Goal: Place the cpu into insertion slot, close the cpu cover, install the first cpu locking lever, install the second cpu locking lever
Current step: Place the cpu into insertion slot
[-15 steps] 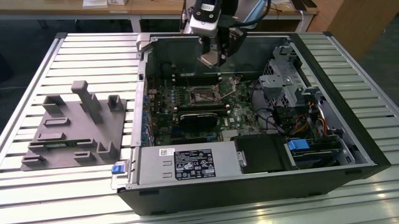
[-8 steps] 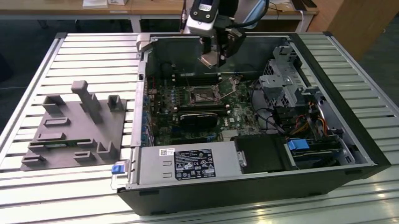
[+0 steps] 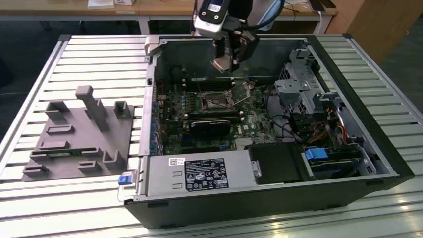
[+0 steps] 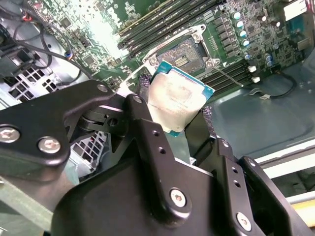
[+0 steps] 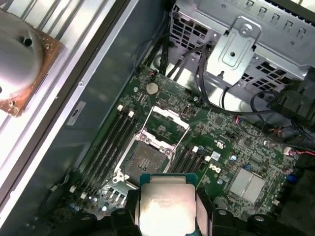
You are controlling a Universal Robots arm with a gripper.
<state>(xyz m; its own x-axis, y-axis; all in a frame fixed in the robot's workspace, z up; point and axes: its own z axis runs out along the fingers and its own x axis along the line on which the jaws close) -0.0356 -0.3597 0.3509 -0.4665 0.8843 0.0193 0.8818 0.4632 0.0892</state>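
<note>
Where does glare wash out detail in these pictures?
In the second wrist view, glare whitens the green board near the insertion slot and pales the cpu; in the first wrist view, the cpu face shines softly; in the exterior view, the slatted table reflects light.

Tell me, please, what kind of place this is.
Probably a robotics lab bench: an open desktop computer case lies on a slatted metal table, and the gripper holds the cpu above the motherboard.

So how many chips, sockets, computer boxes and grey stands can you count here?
chip: 1
socket: 1
computer box: 1
grey stand: 1
Total: 4
</note>
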